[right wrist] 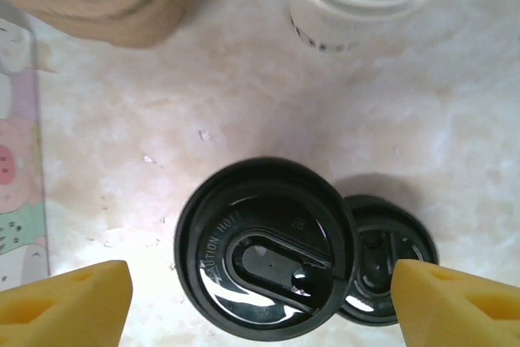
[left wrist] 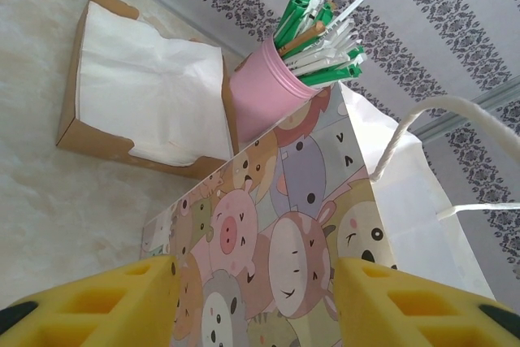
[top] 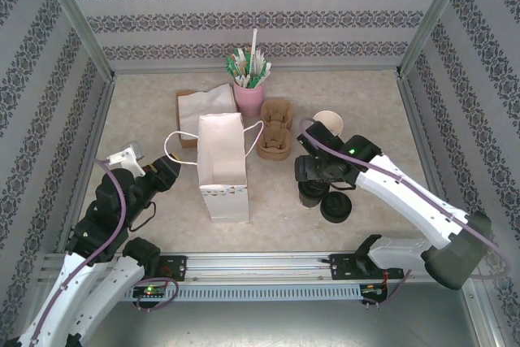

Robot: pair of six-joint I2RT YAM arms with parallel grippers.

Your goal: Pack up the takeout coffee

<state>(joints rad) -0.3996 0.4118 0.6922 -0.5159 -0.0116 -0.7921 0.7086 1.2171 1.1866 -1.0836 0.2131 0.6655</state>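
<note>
A tall stack of black lids stands on the table, seen from above as a round black lid with a drink slot. My right gripper [right wrist: 260, 306] hangs over it, open, one yellow finger on each side and neither touching it. In the top view the right gripper [top: 314, 175] covers only the back edge of the stack. The paper bag [top: 223, 164] stands upright in the middle, mouth open, with cartoon animals on its side panel [left wrist: 276, 225]. My left gripper [top: 165, 171] sits just left of the bag, open, facing that panel with nothing between its fingers [left wrist: 89, 306].
A squat pile of black lids [top: 336, 207] sits right beside the tall stack, under my right finger [right wrist: 455, 306]. A stack of lidless cups [top: 329, 122], brown cup carriers [top: 275, 129], a pink pot of stirrers [top: 249, 97] and a napkin box [top: 195, 107] stand behind.
</note>
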